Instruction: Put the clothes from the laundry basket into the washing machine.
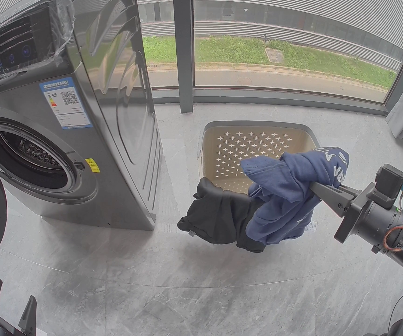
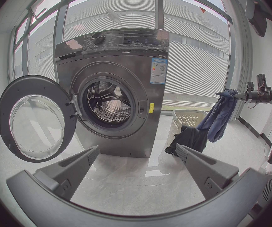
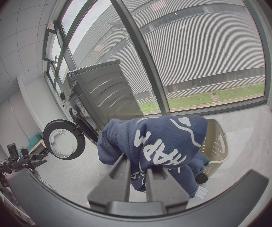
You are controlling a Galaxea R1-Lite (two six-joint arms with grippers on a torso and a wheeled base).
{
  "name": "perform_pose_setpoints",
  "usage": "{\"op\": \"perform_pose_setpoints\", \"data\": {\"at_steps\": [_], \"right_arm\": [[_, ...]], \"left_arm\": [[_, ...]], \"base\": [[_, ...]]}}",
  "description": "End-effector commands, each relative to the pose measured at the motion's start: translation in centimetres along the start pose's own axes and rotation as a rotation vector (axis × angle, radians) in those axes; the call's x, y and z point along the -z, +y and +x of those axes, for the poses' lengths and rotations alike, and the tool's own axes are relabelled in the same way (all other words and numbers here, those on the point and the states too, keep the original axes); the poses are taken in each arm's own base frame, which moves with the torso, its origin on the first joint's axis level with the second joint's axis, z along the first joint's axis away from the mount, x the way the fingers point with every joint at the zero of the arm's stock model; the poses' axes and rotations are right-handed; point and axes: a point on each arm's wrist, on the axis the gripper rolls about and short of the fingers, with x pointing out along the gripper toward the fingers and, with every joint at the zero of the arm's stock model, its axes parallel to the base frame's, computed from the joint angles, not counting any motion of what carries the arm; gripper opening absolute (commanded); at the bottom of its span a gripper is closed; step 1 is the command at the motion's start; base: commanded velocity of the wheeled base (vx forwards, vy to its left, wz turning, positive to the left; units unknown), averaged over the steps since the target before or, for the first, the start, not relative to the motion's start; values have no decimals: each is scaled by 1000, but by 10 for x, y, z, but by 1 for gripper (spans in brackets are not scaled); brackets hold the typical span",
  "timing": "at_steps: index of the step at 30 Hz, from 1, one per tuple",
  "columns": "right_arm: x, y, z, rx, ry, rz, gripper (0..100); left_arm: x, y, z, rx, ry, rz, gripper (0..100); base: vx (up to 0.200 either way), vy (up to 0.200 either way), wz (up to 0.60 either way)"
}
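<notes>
Head view has the right arm stretched out level from the right, with the right gripper clamped tight on a blue hoodie. The hoodie dangles in the air over the near rim of the laundry basket. A black garment is draped over that same near rim, hanging down the outside and touching the hoodie. The basket sits on the floor by the window, just beside the washing machine, whose round door is swung wide open. The left gripper is held well above the floor, facing the drum, fingers spread wide and holding nothing.
</notes>
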Motion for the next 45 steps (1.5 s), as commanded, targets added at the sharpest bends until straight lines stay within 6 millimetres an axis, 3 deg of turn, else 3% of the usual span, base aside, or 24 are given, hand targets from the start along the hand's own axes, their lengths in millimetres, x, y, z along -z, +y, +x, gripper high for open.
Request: {"op": "perform_pose_setpoints", "data": {"at_steps": [1,18,27,45], "right_arm": [[0,0,0,-3,2,-1,0],[1,1,4,-4,-9,1,0],[1,1,4,9,-9,1,0],[2,0,4,12,-7,5,0]], "left_arm": [[4,0,1,-1,16,0,100],[4,0,1,-1,16,0,100],[4,0,1,-1,16,0,100],[4,0,1,-1,16,0,100]], "base": [[0,200,0],[0,200,0],[0,0,0],[-200,0,0]]}}
